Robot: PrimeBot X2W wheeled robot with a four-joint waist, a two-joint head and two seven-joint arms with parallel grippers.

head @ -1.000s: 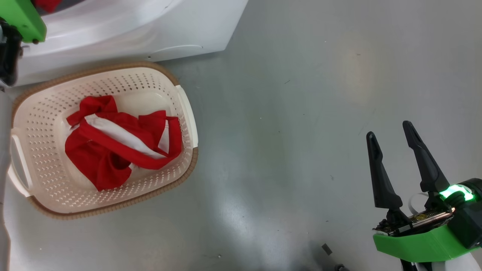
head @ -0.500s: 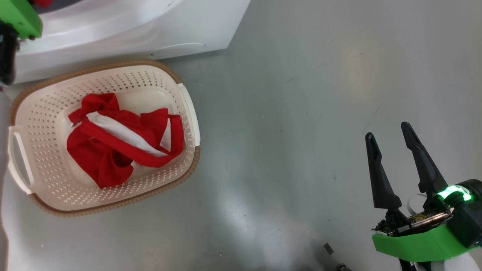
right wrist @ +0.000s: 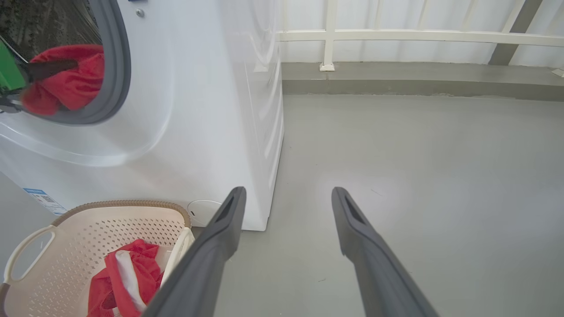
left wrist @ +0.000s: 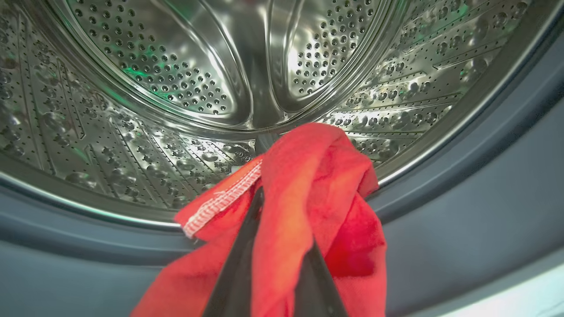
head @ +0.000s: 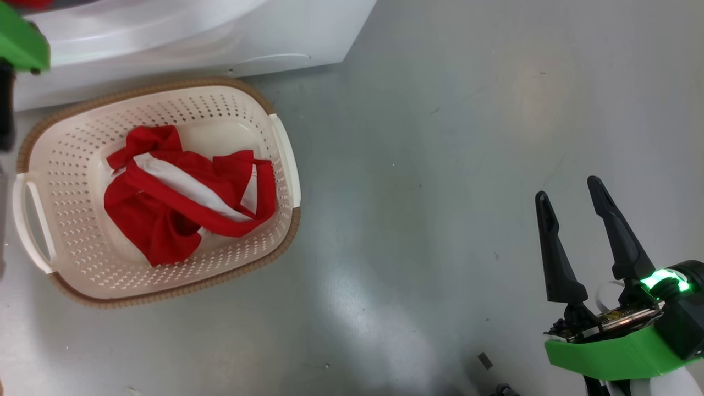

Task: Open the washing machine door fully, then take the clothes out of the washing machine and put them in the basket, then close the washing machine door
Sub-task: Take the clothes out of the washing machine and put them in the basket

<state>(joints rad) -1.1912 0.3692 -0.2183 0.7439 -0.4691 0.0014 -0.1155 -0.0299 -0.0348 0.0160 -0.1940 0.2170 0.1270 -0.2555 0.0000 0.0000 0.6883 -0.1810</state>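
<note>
My right gripper (right wrist: pixel 287 192), jaws spread wide above grey floor (right wrist: pixel 418 176), white washing machine (right wrist: pixel 211 110) on the view's left, red garment (right wrist: pixel 66 90) at its drum mouth on the left gripper (right wrist: pixel 70 66), red clothes (right wrist: pixel 128 277) in the cream basket (right wrist: pixel 123 204)

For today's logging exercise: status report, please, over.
Left gripper shut on red garment at drum mouth. Right gripper open, idle. Other garment in basket. No obstruction seen.

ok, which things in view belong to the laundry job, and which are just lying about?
Job: washing machine, drum, red garment in the shut left gripper, basket, red clothes in it.
Lying about: white railing, small dark scrap on the floor; open right gripper, holding nothing.
</note>
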